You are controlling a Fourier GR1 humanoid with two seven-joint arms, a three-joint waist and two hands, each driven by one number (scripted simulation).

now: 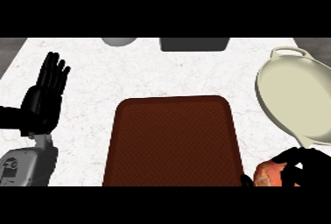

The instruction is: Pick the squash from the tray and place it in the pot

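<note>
1. At lower right, the right hand (305, 168) is curled round the squash (269, 175), just off the tray's (174, 144) right edge.
2. Pot (294, 98) lies close beyond that hand.
3. Left hand (44, 98) rests at left, fingers straight, upright.
4. Grey object (118, 41) and dark block (194, 44) sit at the counter's (161, 74) far edge, well apart from the pot.

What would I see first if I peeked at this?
The big dark-red tray sits in the middle of the white counter. At the lower right, the black right hand curls round an orange squash, just below the cream pot. The left hand rests open and upright at the left.
</note>
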